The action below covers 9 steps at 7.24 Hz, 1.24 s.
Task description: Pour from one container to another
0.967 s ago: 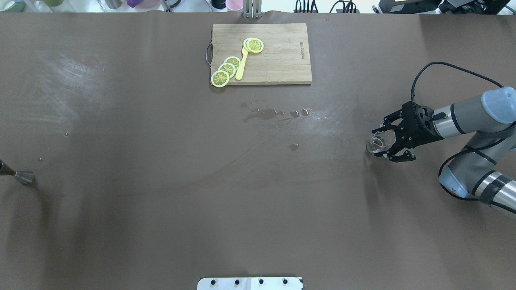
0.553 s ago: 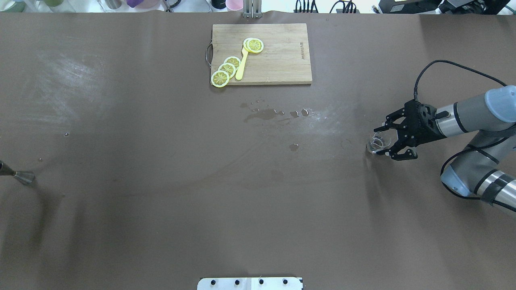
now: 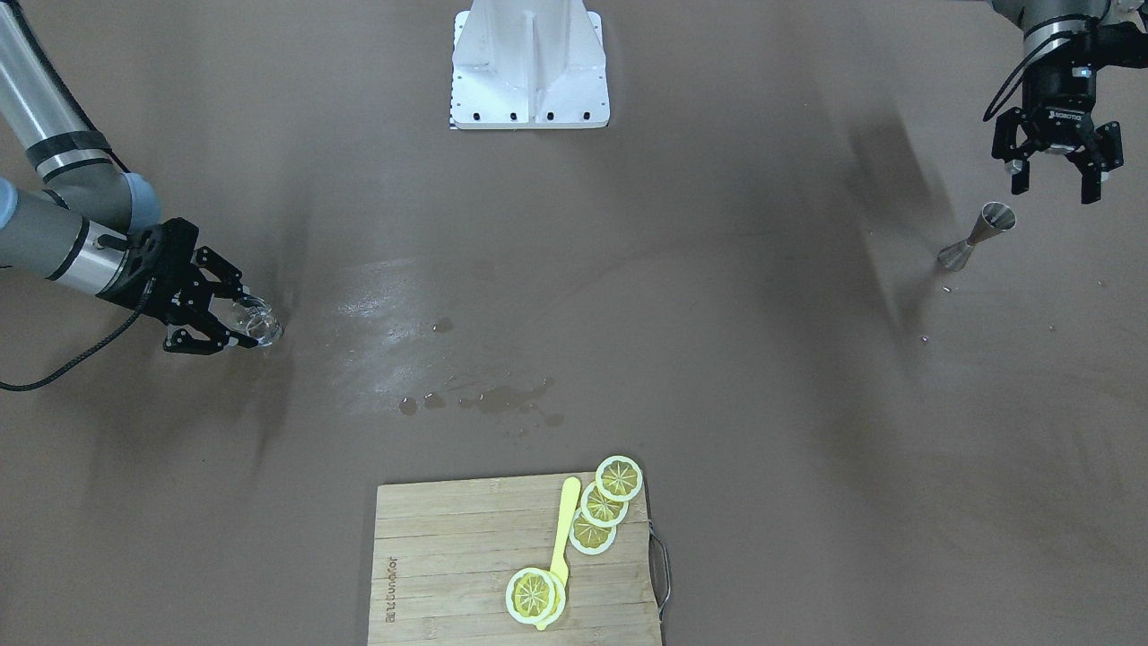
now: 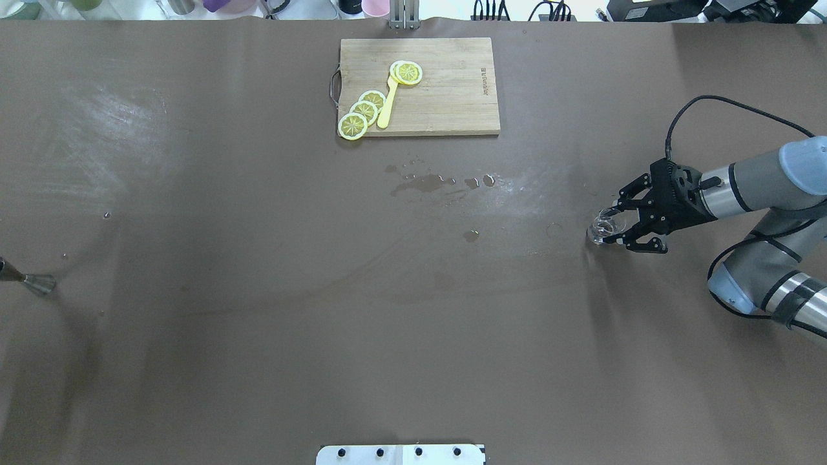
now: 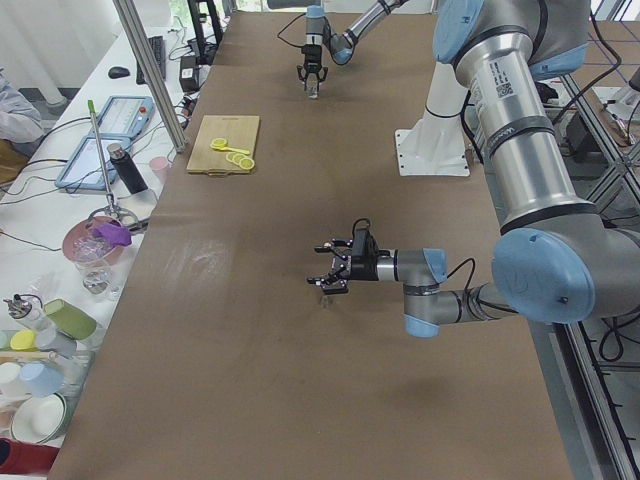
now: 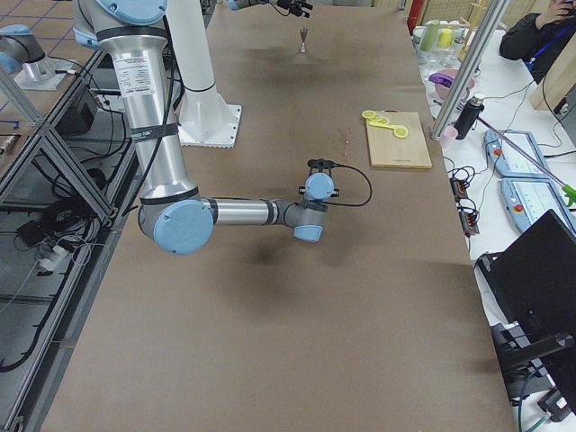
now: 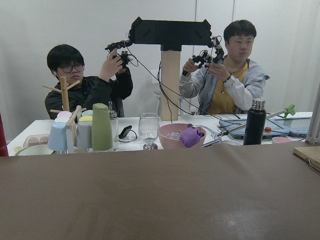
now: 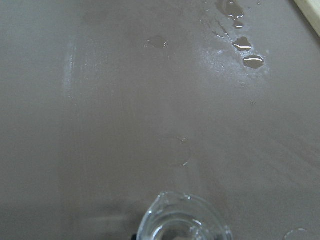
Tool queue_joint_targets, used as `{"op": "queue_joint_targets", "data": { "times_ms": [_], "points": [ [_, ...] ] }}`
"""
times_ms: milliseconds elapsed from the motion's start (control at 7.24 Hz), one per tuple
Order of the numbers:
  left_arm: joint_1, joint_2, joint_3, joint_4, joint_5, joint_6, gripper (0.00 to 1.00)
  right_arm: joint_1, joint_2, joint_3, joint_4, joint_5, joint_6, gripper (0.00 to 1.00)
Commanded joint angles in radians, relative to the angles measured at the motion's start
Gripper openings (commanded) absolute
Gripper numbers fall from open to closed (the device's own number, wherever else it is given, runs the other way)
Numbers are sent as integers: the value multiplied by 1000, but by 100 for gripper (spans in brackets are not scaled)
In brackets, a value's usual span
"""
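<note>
Glass (image 8: 181,224) cropped at bottom edge, jigger (image 4: 40,283) half-cut

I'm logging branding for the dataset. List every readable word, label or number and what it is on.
"ROBOTIQ": on the body of the left gripper, small but legible.
Burned-in mark on the cutting board: too small to read.
Sticker on the left arm, exterior left view: too small to read.
Nothing else is readable.
</note>
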Motion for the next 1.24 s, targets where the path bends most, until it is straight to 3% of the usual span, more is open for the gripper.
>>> {"op": "queue_joint_targets", "data": {
  "times_ms": [0, 138, 414, 691, 829, 1105],
  "points": [
    [87, 7, 10, 13, 121, -11, 98, 20, 1, 1, -9, 12, 8, 15],
    [150, 7, 14, 30, 198, -12, 98, 29, 3, 1, -11, 12, 17, 0],
    [267, 7, 37, 58, 365, -14, 98, 82, 3, 13, -50, 62, 22, 0],
    [279, 7, 51, 113, 401, -29, 98, 144, 6, 24, -64, 90, 28, 0],
    [279, 7, 51, 143, 412, -132, 98, 153, 9, 30, -63, 101, 80, 0],
    [281, 3, 48, 360, 446, -422, 98, 181, 23, 78, -63, 104, 93, 0]
  ]
}}
